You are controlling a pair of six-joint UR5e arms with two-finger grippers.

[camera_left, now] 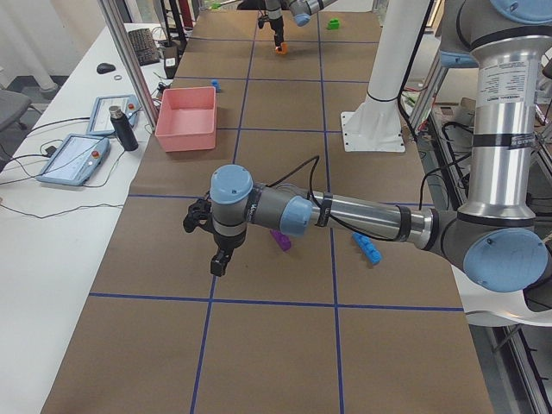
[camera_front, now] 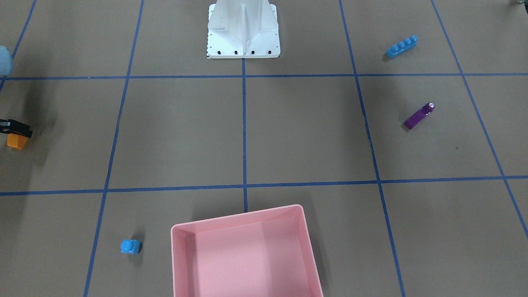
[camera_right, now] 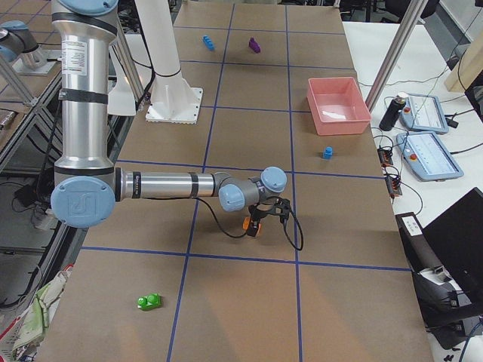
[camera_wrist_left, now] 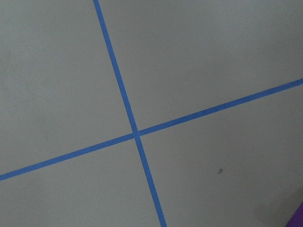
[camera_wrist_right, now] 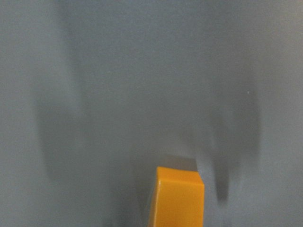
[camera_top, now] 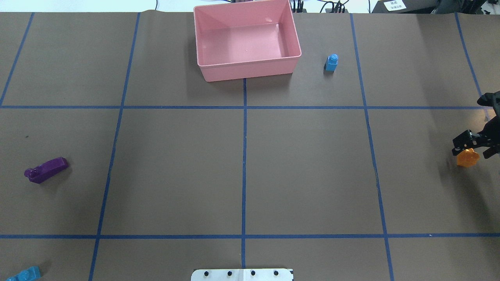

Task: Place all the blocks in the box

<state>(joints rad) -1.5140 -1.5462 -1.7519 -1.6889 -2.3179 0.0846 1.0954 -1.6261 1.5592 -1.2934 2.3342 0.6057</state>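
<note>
Orange block [camera_wrist_right: 177,196], between right gripper's open fingers, sits well apart from box [camera_top: 250,70]. Clear its wall before releasing. Left gripper [camera_left: 219,261]: empty; cannot tell if open or closed.

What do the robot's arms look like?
Both are shiny silver tubes with round light-blue joint caps. The left arm and right arm each trail a thin black cable. The left gripper and right gripper are black. A white printed label wraps each upright section.

Brown table cover [camera_top: 175,175], blue tape grid [camera_top: 244,156]; side desk: tablets [camera_left: 73,161], dark bottle [camera_left: 121,129].
</note>
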